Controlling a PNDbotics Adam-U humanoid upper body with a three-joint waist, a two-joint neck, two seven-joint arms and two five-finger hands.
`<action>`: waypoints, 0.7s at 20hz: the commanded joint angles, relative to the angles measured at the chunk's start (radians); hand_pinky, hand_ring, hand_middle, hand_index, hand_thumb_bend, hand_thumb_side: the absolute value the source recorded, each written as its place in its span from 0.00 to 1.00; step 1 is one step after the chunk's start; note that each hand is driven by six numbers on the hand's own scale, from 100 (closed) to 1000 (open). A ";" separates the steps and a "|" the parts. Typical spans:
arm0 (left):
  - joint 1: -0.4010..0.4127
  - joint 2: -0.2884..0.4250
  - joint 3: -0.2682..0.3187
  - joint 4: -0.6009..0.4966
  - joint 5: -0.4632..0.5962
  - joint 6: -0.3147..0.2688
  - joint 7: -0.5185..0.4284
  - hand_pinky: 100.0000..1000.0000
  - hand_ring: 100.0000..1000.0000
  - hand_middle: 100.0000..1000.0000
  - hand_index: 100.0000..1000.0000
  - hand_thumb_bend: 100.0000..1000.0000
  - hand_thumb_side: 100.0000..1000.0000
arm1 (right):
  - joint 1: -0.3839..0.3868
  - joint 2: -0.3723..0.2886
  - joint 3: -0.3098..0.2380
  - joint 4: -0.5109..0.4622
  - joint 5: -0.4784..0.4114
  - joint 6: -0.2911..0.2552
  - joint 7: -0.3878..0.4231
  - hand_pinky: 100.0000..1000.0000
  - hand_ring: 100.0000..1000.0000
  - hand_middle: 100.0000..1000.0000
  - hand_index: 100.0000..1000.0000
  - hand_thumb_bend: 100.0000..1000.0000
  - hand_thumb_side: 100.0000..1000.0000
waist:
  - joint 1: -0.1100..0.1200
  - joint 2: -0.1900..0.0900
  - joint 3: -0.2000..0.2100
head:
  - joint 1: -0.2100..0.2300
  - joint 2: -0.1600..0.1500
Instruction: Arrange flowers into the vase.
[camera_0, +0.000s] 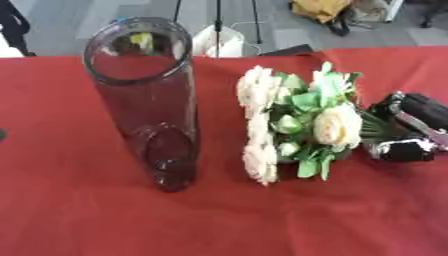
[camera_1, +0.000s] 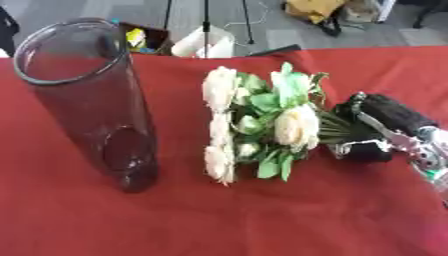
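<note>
Tall cylindrical vase of smoky clear glass (camera_0: 144, 100): upright on the red cloth-covered worktop (camera_0: 79, 220), empty, well to the left of the black and silver right robot hand (camera_1: 378, 135). Bouquet of cream fabric roses with green leaves (camera_1: 262, 127): lying flat, blooms leftward, stems clasped in that robot hand's curled fingers.

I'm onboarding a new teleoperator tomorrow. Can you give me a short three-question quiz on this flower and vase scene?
1. True or false: the vase already holds flowers.
2. Which hand is at the bouquet's stems? A) left B) right
3. Fill in: the table is covered by a ___ cloth.

Key:
1. False; the vase stands empty, left of the bouquet.
2. B; the right hand is closed round the stem end. The left hand is out of view.
3. Red.
</note>
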 joint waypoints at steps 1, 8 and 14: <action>-0.007 0.006 -0.006 -0.018 -0.005 -0.001 -0.005 0.69 0.57 0.77 0.86 0.00 1.00 | -0.004 -0.023 -0.008 -0.018 -0.013 0.002 -0.028 0.45 0.47 0.00 0.47 0.00 0.40 | -0.006 -0.020 -0.001 | -0.003 -0.016; -0.006 0.005 -0.004 -0.018 -0.008 0.001 -0.006 0.69 0.57 0.77 0.86 0.00 1.00 | 0.001 -0.021 -0.005 -0.013 -0.022 0.007 -0.028 0.41 0.41 0.00 0.31 0.00 0.49 | -0.007 -0.019 -0.001 | -0.004 -0.015; -0.006 0.005 -0.005 -0.018 -0.008 0.003 -0.009 0.69 0.57 0.77 0.86 0.00 1.00 | 0.002 -0.018 -0.006 -0.014 -0.040 0.009 -0.032 0.34 0.31 0.00 0.15 0.00 0.55 | -0.008 -0.020 -0.002 | -0.004 -0.018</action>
